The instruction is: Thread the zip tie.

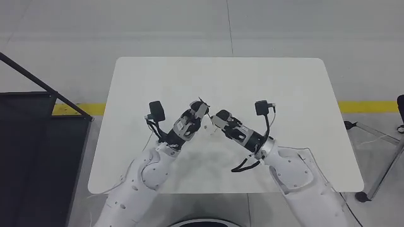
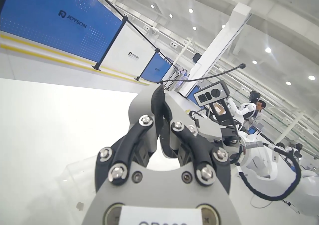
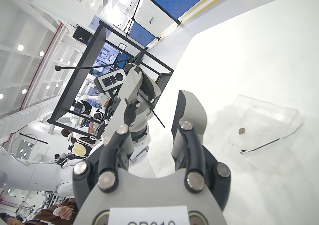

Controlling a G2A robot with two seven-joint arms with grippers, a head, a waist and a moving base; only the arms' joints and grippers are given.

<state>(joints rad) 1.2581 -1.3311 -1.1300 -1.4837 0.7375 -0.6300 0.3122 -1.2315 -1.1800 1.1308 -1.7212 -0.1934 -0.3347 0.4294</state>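
My left gripper (image 2: 159, 89) is shut on a thin black zip tie (image 2: 199, 78), held above the white table (image 1: 284, 88). The tie's long part runs out sideways from the fingertips to its small square head (image 2: 241, 65). In the right wrist view the same zip tie (image 3: 87, 68) shows its head on one side of the left gripper, and its pointed tail (image 3: 158, 119) sticks out on the other. My right gripper (image 3: 159, 96) is open, with that tail lying in the gap between its fingers, untouched. In the top view the left gripper (image 1: 201, 106) and right gripper (image 1: 218, 115) nearly meet over the table's middle.
A clear plastic tray (image 3: 264, 116) lies on the table beside the right gripper, holding a second black zip tie (image 3: 259, 146) and a small brown speck. A black-framed barrier (image 1: 38, 88) stands off the table's left side.
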